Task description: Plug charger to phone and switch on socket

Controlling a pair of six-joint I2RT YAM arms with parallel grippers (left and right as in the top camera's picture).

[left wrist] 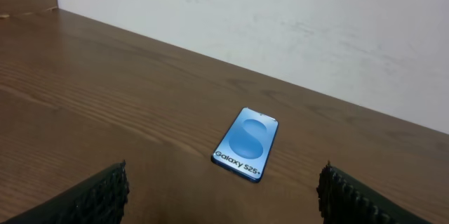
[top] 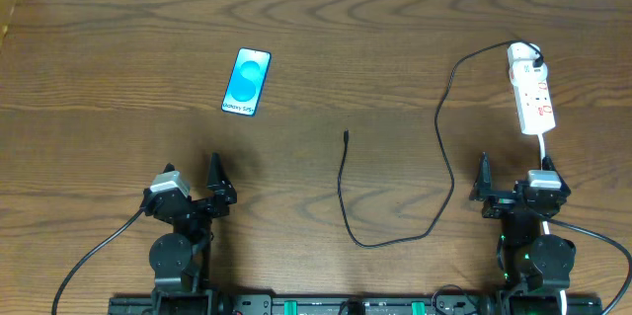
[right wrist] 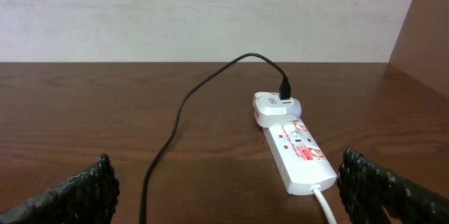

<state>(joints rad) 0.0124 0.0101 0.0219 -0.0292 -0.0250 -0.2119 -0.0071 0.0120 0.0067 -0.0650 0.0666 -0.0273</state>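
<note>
Black arms (top: 173,248) carry grey wrist blocks (top: 166,185) and ribbed black claw fingers (left wrist: 98,196).

We see the phone (top: 246,82) lying flat, screen up, far left of centre and slightly tilted. Its bright blue screen shows a lighter shape and dark "Galaxy S25+" text at the near end. The socket (top: 530,91), a narrow white strip with red-orange marks on top, lies at the far right, its white cord (right wrist: 324,203) leaving the near end. The charger (top: 441,147) is plugged into a white adapter (right wrist: 276,106) at its far end. The thin black cable arcs left, runs nearer, loops, then rises to the plug tip (top: 347,135), which lies free, well apart from the phone.
</note>
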